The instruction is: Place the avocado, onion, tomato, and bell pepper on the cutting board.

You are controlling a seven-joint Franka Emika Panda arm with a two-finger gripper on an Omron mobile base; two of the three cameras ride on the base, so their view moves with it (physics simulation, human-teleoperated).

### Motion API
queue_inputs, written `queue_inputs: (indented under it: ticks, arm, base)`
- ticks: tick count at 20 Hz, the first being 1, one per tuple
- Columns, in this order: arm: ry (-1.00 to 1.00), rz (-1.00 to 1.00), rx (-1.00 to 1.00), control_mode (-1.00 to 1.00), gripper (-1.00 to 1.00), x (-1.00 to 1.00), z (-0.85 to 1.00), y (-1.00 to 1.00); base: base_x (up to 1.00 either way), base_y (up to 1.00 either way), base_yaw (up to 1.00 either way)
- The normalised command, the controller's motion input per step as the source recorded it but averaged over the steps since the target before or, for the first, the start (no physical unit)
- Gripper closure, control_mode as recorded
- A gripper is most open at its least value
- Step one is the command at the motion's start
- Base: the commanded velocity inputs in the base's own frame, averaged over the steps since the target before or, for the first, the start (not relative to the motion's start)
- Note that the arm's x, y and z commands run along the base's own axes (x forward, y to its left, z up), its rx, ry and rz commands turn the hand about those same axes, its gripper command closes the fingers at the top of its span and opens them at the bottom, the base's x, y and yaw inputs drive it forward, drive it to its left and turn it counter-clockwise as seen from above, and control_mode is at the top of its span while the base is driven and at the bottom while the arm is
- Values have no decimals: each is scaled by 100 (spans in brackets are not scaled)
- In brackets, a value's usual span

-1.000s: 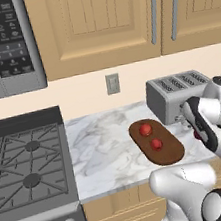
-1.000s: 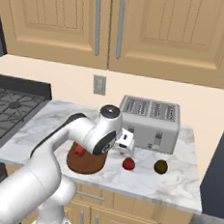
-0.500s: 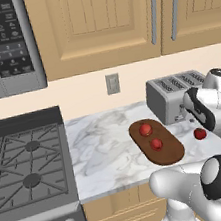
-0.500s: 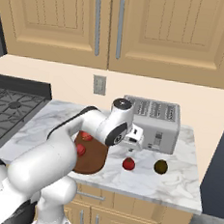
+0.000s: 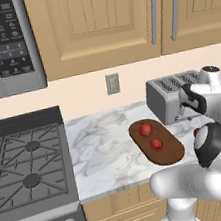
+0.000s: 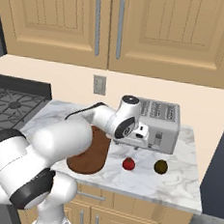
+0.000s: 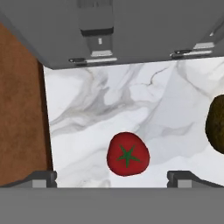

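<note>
We see our gripper spread wide and empty above the tomato on the counter, avocado nearby.

Even, bright, diffuse render lighting; no glare. Soft shadow under the tomato. Slightly soft edges, possibly low resolution; no edge distortion.

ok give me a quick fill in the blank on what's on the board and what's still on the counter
1. The cutting board carries ____ red items.
2. The tomato lies on the marble counter, between the board and the ____.
3. The gripper hangs over the tomato with its jaws ____.
4. Behind the tomato stands a grey ____.

Missing words: two; avocado; open; toaster
</note>
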Motion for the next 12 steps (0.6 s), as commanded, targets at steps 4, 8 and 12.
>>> queue_inputs:
  ticks: [4,8,12]
  arm:
    - [6,0,0,-100,-100,12,-31,-17]
    - [3,0,0,-100,-100,0,-32,-13]
    - [0,0,0,-100,-100,0,-26,-4]
  base:
    - [0,0,0]
    - [0,0,0]
    - [0,0,0]
